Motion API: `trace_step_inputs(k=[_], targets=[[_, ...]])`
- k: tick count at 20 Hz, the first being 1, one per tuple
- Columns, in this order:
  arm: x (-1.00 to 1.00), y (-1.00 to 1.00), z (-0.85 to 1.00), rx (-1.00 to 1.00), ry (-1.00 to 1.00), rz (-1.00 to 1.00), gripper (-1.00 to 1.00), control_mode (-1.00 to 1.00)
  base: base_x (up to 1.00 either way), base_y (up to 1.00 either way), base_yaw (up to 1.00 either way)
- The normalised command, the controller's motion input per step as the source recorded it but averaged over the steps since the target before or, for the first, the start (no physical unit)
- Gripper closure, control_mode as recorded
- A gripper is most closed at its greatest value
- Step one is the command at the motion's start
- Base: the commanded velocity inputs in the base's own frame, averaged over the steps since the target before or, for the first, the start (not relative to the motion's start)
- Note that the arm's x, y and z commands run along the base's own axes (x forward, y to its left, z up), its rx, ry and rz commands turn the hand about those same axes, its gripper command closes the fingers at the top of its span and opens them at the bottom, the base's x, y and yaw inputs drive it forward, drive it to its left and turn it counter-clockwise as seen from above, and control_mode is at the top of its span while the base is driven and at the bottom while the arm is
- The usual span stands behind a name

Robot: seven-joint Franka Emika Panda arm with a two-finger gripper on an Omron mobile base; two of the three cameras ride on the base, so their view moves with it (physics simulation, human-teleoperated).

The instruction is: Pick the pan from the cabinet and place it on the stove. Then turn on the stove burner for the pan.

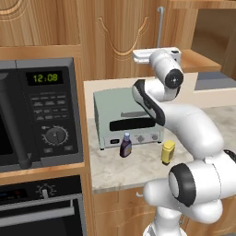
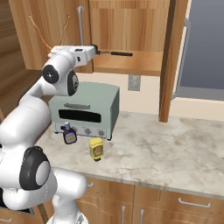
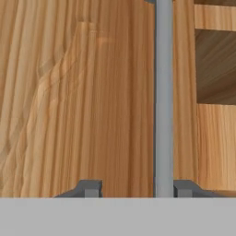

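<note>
The pan (image 2: 114, 54) appears in the right base view as a thin dark shape, mostly its straight handle, lying on the bottom shelf of the open cabinet (image 2: 131, 26) in the upper middle of the frame. The right door stands swung out toward the camera; the left door (image 1: 120, 32), carved with an arch, looks closed or nearly so.

The tool (image 3: 136, 188) is at the left door's vertical silver bar handle (image 3: 163, 97). In the hand view the bar runs from top to bottom, right of centre, between the two dark fingertips (image 3: 92, 188); the right tip sits just beside the bar and the left tip stands well apart. The jaws are partly open with the bar between them, not clamped on it.

The step in hand seems to be gripping this bar to open the left door, ahead of lifting the pan. The next move likely calls for the jaws to close until both tips touch the bar, then a pull along the door's arc.

Below, on the marble surface (image 2: 175, 153), stand a pale green toaster oven (image 2: 85, 109), a purple bottle (image 2: 68, 134) and a yellow bottle (image 2: 96, 148). A microwave (image 1: 39, 110) fills the left of the left base view.
</note>
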Motion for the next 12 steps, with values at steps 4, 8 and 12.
trace_step_inputs(k=[4, 8, 12], targets=[[0.16, -0.17, -0.19, 0.00, 0.03, 0.03, 1.00, -1.00, 0.00, 0.00, 0.00], [0.24, -0.35, -0.16, 0.00, 0.02, 0.05, 1.00, -1.00, 0.00, 0.00, 0.00], [0.16, -0.20, -0.16, 0.00, 0.04, 0.04, 1.00, -1.00, 0.00, 0.00, 0.00]])
